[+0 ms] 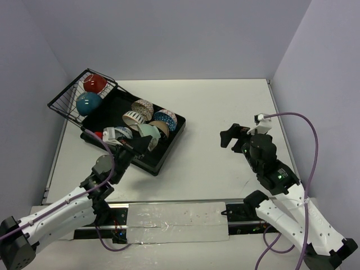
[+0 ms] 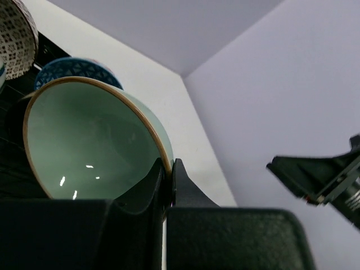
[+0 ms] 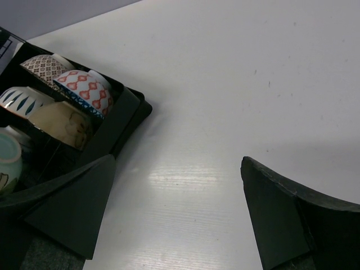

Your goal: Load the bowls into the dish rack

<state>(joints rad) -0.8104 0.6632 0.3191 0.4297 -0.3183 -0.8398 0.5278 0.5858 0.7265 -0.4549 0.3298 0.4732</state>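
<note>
The left gripper (image 2: 169, 169) is pinched tight on the rim of the mint green bowl (image 2: 90, 143), one finger inside, one outside. The bowl is tipped on edge over the near end of the dish rack (image 1: 172, 144), just beside the other bowls in the tray. Can't tell if it touches the ribs yet. The right gripper (image 1: 232, 138) is spread wide and holds nothing, hovering over the bare table (image 1: 225, 101) well to the right of the rack.

Progress: nearly done, by my read.
- At the rack's far-left end the wire basket (image 1: 68, 102) holds the red bowl (image 1: 94, 83) and the teal bowl (image 1: 88, 104).
- The tray part has bowls standing on edge: lattice bowl (image 1: 144, 107), blue-and-white bowl (image 1: 133, 117), blue bowl (image 3: 84, 90) with a red diamond pattern, cream bowl (image 3: 62, 124).
- One more pale patterned bowl (image 1: 115, 134) sits at the rack's near-left, next to the left gripper.

Every bowl in view is in or over the rack. What's left: seat and release the mint one, likely the last.

Writing: none readable. No brand or label on bowls or rack in any view, just small blurred print on the right arm; the bowl patterns are decoration only.
</note>
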